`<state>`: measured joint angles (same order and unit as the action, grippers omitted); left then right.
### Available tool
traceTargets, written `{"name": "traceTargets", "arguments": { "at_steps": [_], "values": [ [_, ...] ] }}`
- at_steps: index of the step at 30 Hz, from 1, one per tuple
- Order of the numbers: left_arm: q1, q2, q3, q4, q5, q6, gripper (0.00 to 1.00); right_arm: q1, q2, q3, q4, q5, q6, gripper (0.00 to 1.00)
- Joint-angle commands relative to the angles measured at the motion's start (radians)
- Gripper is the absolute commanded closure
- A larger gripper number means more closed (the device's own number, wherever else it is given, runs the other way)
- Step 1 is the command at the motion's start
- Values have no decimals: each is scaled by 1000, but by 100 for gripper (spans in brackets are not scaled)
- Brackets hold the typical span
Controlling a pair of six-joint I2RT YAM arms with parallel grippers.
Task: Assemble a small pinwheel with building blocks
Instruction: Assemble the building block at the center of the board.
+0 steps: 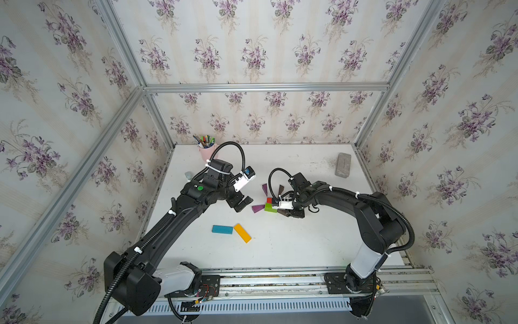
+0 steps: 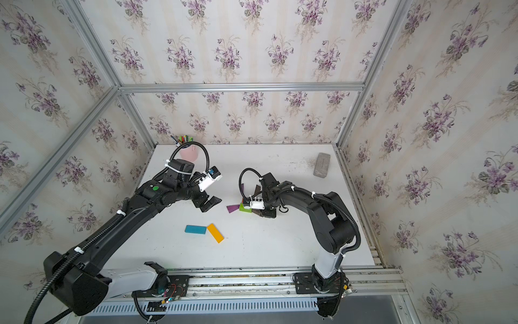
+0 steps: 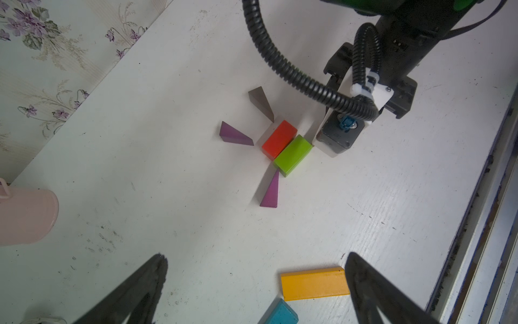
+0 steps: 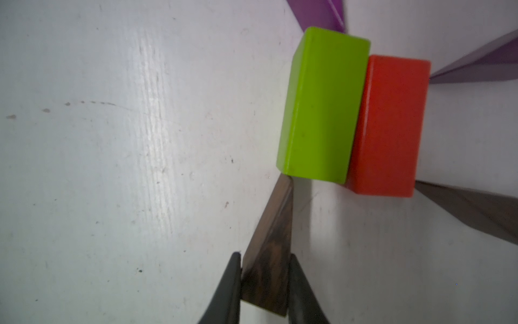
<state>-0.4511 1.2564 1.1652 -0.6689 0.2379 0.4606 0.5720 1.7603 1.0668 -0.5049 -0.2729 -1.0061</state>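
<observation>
Currently right gripper (image 4: 265, 256) clamps brown wedge (image 4: 276, 218), its tip touching green block (image 4: 322, 106) ahead; overpushing could shove it askew. Left gripper (image 3: 256, 256) spread wide.

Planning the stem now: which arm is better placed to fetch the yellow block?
Left. The left claw is open, empty and nearer the yellow block; the right claw is shut on a brown wedge.

This is looking like a robot lab cell dressed as a room: silver aluminium frame bars (image 1: 266, 87) are holding panels of purple-flowered wallpaper (image 1: 252, 56) around a scuffed white painted tabletop (image 1: 294, 244), two black robot arms (image 1: 182, 213) are sitting bolted to a metal rail (image 1: 280, 280), and a pink pen cup (image 1: 206, 153) is standing beyond the left gripper (image 1: 244, 204)
</observation>
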Motion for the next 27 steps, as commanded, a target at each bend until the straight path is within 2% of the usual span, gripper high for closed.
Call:
{"name": "traceTargets", "arguments": {
  "at_steps": [1,15,21,27],
  "values": [
    [1,0,6,-3,1,1,0,2,14,2,-18,12,-9,88],
    [1,3,8,-4,2,-4,0,-21,-2,-7,-11,51,-5,88],
    [15,21,21,-6,-34,-66,0,-20,5,-7,-9,54,-6,88],
    [16,10,7,-3,19,-23,0,-20,-8,-19,10,52,6,72]
  ]
}}
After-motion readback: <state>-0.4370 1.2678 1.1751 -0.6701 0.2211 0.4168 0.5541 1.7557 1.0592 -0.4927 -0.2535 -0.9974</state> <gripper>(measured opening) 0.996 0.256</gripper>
